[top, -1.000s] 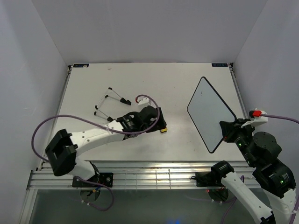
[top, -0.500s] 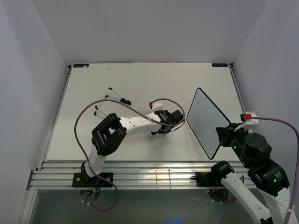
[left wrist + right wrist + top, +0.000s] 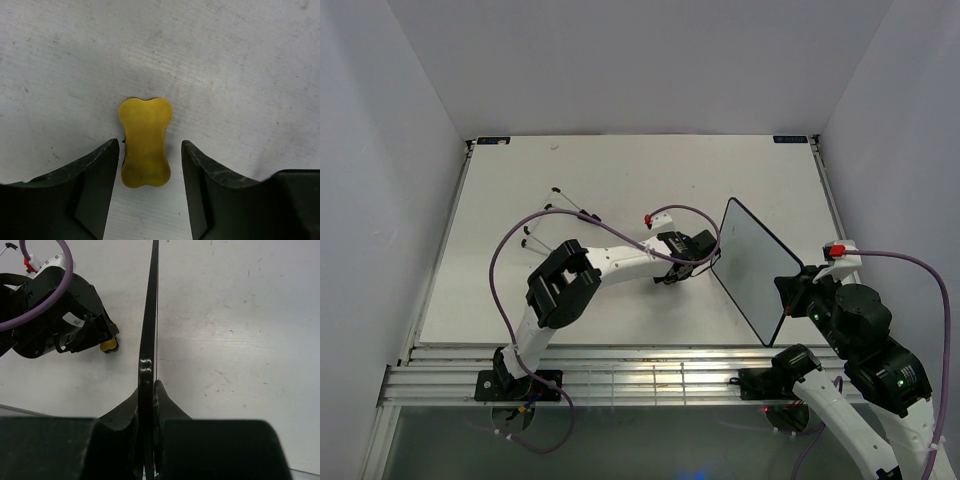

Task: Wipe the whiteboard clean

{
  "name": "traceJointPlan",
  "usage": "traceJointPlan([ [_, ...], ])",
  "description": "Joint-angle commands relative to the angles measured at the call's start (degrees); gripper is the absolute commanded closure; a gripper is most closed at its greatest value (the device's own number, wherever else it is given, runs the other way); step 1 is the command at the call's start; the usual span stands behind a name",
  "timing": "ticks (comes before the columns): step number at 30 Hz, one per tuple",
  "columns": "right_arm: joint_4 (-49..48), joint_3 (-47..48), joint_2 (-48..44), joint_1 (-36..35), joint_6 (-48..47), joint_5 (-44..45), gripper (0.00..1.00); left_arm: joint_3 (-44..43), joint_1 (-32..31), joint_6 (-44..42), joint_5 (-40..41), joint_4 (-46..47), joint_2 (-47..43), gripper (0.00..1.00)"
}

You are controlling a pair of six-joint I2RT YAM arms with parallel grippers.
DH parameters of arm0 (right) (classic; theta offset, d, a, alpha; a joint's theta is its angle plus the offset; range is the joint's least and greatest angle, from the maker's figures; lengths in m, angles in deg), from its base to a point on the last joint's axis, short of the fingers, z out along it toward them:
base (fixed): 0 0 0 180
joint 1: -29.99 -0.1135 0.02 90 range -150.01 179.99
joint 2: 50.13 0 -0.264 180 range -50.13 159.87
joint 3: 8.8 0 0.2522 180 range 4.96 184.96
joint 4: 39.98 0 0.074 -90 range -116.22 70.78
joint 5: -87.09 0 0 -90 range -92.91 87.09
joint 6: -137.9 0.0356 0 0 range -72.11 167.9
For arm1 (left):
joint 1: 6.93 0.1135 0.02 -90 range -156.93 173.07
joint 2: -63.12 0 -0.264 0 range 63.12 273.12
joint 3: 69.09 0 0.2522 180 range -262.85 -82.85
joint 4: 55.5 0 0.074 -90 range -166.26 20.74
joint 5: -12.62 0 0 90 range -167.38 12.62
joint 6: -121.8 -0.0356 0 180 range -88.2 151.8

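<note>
Clamping whiteboard (image 3: pixel 148 315) edge-on, right end effector (image 3: pixel 149 386)

yellow eraser (image 3: pixel 145 142) on white table (image 3: pixel 240 60)

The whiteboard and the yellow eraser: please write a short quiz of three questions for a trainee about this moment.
1. True or false: the right gripper is shut on the edge of the whiteboard and holds it tilted up from the table.
2. Where is the yellow eraser?
A) on the whiteboard
B) on the table, between the fingers of the left gripper
C) in the right gripper
3. Short answer: has the left gripper clamped the eraser yet?

Key: 1 true; 2 B; 3 no, its jaws stand open, with a gap showing beside the eraser.
</note>
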State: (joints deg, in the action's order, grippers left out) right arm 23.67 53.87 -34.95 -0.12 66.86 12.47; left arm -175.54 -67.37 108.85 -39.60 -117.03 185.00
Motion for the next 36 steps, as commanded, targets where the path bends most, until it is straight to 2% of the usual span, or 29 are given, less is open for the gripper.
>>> traceJointPlan([
  [1, -8.05, 1.54, -1.12, -0.13, -0.59, -0.17, 0.92, 1.45, 0.86, 0.73, -0.34, 0.57, -1.47, 0.37],
  [7, -8.58, 1.28, -0.24, -0.13, -0.5, -0.79, 0.92, 2.95, 1.29, -0.33, -2.27, 2.77, -0.86, 0.41],
  [9, -8.75, 1.11, -0.33, -0.13, -0.42, -0.87, 0.92, 2.77, 1.47, -0.68, -2.36, 3.03, -0.42, 0.47],
  [10, -8.93, 1.02, -0.33, -0.13, -0.33, -0.87, 0.92, 2.69, 1.56, -0.94, -2.79, 3.29, -0.25, 0.52],
  [11, -9.02, 0.93, -0.24, -0.13, -0.24, -1.05, 0.92, 2.6, 1.65, -1.12, -2.8, 3.3, -0.24, 0.68],
  [12, -9.28, 0.84, -0.06, -0.13, -0.15, -1.22, 0.92, 2.77, 1.65, -1.12, -2.71, 3.3, -0.68, 0.76],
  [15, -9.89, -0.12, 0.46, -0.13, 0.63, -2.54, 0.92, 3.3, 1.65, -1.47, -2.36, 3.3, -2.35, 0.84],
  [18, -12.18, -2.4, 0.47, -0.13, 2.04, -6.14, 0.92, 5.23, 1.65, -2.78, -1.22, 3.38, -7.43, 0.87],
  [21, -16.92, -5.04, -0.24, -0.13, 5.11, -11.85, 0.92, 10.05, 1.65, -5.67, 1.06, 4.34, -16.57, 0.91],
  [22, -18.58, -5.74, -0.24, -0.13, 6.86, -14.64, 0.92, 14.24, 1.73, -7.26, 1.59, 6.61, -22.77, 0.92],
  [25, -25.88, -7.51, 2.03, -0.13, 10.47, -19.49, 0.92, 21.29, 2.08, -13.92, 2.3, 13.03, -33.26, 0.98],
  [26, -29.64, -7.86, 3.0, -0.13, 11.27, -20.2, 0.92, 24.88, 2.61, -15.43, 2.3, 14.18, -39.82, 1.0],
  [28, -33.0, -8.74, 5.63, -0.13, 12.85, -21.0, 0.92, 27.46, 3.23, -18.5, 1.51, 16.99, -45.66, 1.0],
  [29, -34.49, -9.09, 6.43, -0.13, 14.33, -21.18, 0.92, 28.43, 3.75, -24.35, 0.9, 18.57, -48.12, 1.0],
  [33, -41.18, -9.01, 10.3, -0.13, 15.84, -22.23, 0.92, 27.48, 4.72, -32.83, -2.0, 18.24, -56.47, 1.0],
  [36, -40.92, -6.28, 12.77, -0.13, 14.71, -25.12, 0.92, 26.07, 4.81, -42.55, -7.97, 20.52, -60.17, 1.0],
])
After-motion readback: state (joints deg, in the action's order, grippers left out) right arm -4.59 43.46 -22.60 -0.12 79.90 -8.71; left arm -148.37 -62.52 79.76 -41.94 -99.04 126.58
